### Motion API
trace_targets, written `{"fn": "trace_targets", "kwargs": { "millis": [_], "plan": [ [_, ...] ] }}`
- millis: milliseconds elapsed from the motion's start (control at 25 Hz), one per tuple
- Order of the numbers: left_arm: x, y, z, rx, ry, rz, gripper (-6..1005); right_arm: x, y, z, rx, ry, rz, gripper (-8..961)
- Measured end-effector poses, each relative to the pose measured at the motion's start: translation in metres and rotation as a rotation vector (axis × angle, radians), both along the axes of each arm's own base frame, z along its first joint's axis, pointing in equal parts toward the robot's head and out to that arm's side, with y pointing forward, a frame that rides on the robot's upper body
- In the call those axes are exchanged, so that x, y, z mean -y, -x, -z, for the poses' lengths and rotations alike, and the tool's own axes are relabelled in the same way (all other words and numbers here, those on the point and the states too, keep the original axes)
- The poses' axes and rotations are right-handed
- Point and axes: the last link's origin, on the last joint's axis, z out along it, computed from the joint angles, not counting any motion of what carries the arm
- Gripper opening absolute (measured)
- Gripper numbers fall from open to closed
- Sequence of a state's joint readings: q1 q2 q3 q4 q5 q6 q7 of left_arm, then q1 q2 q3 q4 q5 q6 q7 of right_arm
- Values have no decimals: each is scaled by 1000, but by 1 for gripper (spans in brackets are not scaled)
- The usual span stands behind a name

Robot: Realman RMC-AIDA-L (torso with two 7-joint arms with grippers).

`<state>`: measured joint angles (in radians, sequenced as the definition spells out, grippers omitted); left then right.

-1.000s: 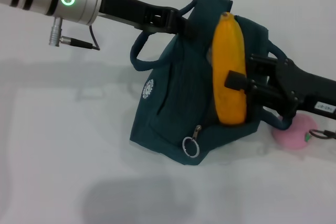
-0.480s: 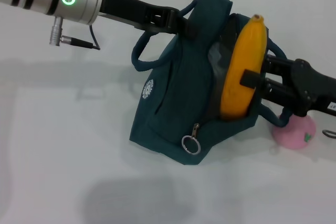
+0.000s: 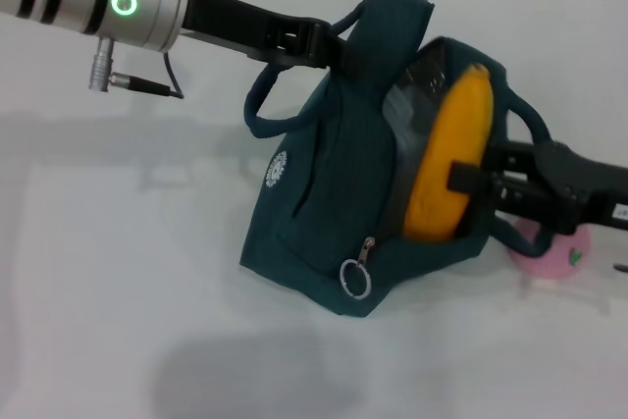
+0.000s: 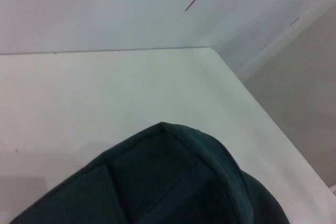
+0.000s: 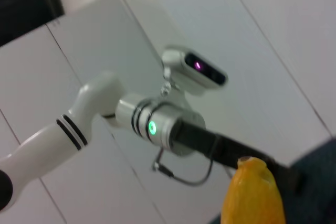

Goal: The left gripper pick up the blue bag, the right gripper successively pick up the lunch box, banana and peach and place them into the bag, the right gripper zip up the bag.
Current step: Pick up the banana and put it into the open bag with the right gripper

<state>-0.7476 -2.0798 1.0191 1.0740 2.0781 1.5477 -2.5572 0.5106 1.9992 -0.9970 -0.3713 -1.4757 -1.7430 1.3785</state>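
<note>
The blue bag (image 3: 329, 193) is propped up on the white table, its mouth open toward the right and silver lining showing. My left gripper (image 3: 329, 46) is shut on the bag's upper rim and holds it up. My right gripper (image 3: 469, 182) is shut on the banana (image 3: 453, 149), which stands nearly upright inside the bag's mouth. The peach (image 3: 557, 254) lies on the table to the right of the bag, half hidden behind my right gripper. The lunch box is not visible. The right wrist view shows the banana's tip (image 5: 254, 192); the left wrist view shows the bag's fabric (image 4: 173, 182).
The zipper's ring pull (image 3: 355, 278) hangs at the bag's lower front. One of the bag's handles loops out to the left. The white table (image 3: 118, 272) extends left and in front; a wall stands behind it.
My right gripper has carried the banana right and down, from in front of the bag into its open mouth. The left gripper stays on the bag's rim. The peach is now more hidden.
</note>
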Motion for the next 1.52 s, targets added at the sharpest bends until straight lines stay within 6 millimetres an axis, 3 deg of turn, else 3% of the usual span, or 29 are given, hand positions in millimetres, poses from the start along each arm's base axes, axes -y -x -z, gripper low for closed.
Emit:
{"fn": "trace_targets", "kwargs": {
  "millis": [280, 560, 1080, 1320, 1520],
  "plan": [
    [0, 0, -1, 0, -2, 2, 54, 2, -4, -3, 50, 161, 83, 433],
    [1, -1, 0, 3, -1, 7, 54, -12, -6, -10, 59, 220, 218, 433],
    [1, -1, 0, 5, -1, 8, 55, -21, 8, -13, 161, 275, 178, 430],
    [1, -1, 0, 5, -1, 9, 55, -25, 6, -41, 107, 225, 167, 477],
    [1, 0, 0, 5, -1, 9, 55, -26, 2, -72, 69, 120, 147, 649]
  ]
}}
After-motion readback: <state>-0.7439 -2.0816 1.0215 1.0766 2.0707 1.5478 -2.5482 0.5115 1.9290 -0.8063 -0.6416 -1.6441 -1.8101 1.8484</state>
